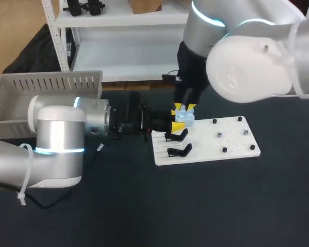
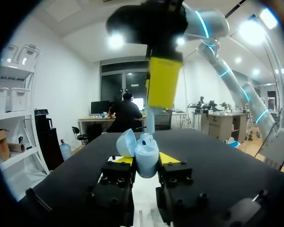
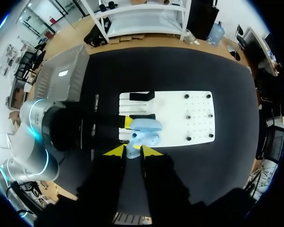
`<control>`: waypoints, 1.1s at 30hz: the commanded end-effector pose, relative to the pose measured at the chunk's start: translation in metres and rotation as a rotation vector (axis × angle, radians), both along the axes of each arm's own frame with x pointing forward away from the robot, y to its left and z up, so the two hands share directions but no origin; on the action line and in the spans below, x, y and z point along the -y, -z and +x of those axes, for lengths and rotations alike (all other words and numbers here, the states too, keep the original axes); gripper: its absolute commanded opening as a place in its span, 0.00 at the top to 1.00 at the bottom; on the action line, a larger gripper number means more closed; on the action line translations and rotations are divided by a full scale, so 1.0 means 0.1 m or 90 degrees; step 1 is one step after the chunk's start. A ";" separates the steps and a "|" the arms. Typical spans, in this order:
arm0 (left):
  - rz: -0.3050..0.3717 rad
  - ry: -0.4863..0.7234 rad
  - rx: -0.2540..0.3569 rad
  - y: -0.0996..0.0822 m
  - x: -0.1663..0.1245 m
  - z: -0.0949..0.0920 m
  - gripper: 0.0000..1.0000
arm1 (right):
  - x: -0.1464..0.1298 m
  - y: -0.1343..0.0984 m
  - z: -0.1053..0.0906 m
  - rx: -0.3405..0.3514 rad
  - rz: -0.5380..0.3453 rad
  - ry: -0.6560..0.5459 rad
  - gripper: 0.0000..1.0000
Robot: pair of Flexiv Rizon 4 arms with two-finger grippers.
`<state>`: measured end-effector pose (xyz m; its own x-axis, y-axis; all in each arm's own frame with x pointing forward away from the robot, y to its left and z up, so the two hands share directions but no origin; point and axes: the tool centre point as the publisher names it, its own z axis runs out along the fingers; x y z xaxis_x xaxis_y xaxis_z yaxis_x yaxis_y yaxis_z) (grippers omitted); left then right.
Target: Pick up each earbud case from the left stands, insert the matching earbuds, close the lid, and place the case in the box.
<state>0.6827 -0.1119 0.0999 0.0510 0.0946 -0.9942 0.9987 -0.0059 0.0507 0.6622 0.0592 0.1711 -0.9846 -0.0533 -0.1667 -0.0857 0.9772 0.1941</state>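
My left gripper (image 2: 146, 160) is shut on a light blue earbud case (image 2: 147, 162), held level over the white stand plate (image 1: 206, 149) with its lid (image 2: 126, 142) hinged open. From above, my right gripper (image 1: 183, 108) points straight down at the case. It is shut on a pale blue earbud (image 2: 150, 122), whose lower end sits at the case's open mouth. In the right wrist view the earbud (image 3: 131, 150) lies between my yellow fingertips, with the case (image 3: 146, 126) just beyond. Two empty black stands (image 1: 178, 135) sit at the plate's left end.
A grey slatted box (image 1: 41, 92) stands at the back left of the table. The plate's right half carries black pegs (image 1: 224, 150) and two small grey pieces (image 1: 219, 135). The black tabletop stretches wide in front of the plate.
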 end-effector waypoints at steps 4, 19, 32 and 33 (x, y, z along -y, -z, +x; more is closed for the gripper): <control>-0.001 -0.003 0.001 0.00 0.00 -0.01 1.00 | -0.01 0.06 0.01 -0.007 0.000 0.002 1.00; -0.001 -0.003 0.001 0.00 0.00 -0.01 1.00 | -0.02 0.11 0.01 -0.016 0.003 0.005 1.00; -0.001 -0.003 0.001 0.00 0.00 -0.01 1.00 | -0.04 0.14 0.01 -0.020 0.003 0.003 1.00; -0.001 -0.003 0.001 0.00 0.00 -0.01 1.00 | -0.05 0.14 0.01 -0.020 0.003 0.003 1.00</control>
